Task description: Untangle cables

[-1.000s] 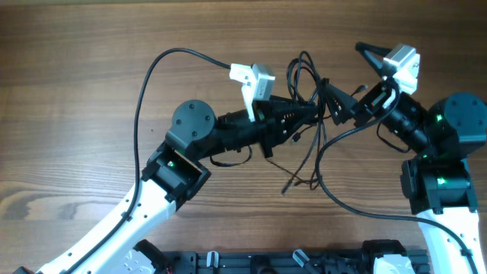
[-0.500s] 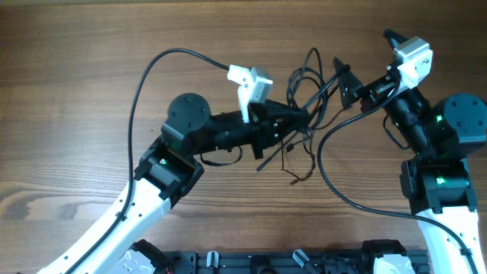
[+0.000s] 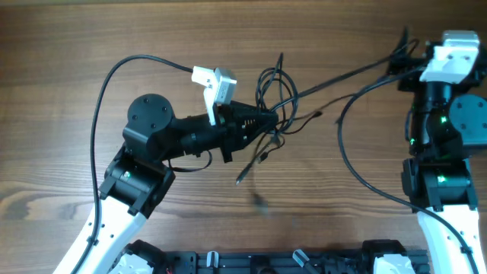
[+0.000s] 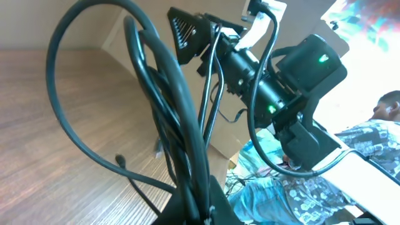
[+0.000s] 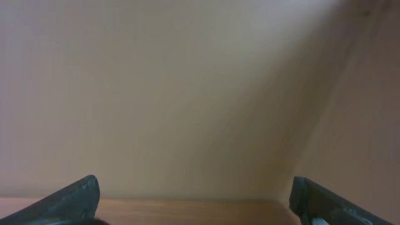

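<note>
Left pincer is clamped tight on the knot of the cables, roughly mid-worktop, a little towards the far edge. From its own camera the black cords rise straight up out of the tips in a fat bundle, so it has a real grip. Just beyond the tips, loops fan out towards the far edge, and one loose plug end trails back towards the near edge; whether it touches the wood I can't tell.

Out from that knot, a thin strand or two runs in a long, nearly straight line towards the far right corner, and that's the axis that matters. At the end of it sits the right pincer, jaws spread as wide as they go, and its own camera shows nothing between them. The strand passes right at its fingers; hooked or merely alongside, I can't say.

So the left arm is the one at the tangle and the right is well apart from it, at the end of the line.
</note>
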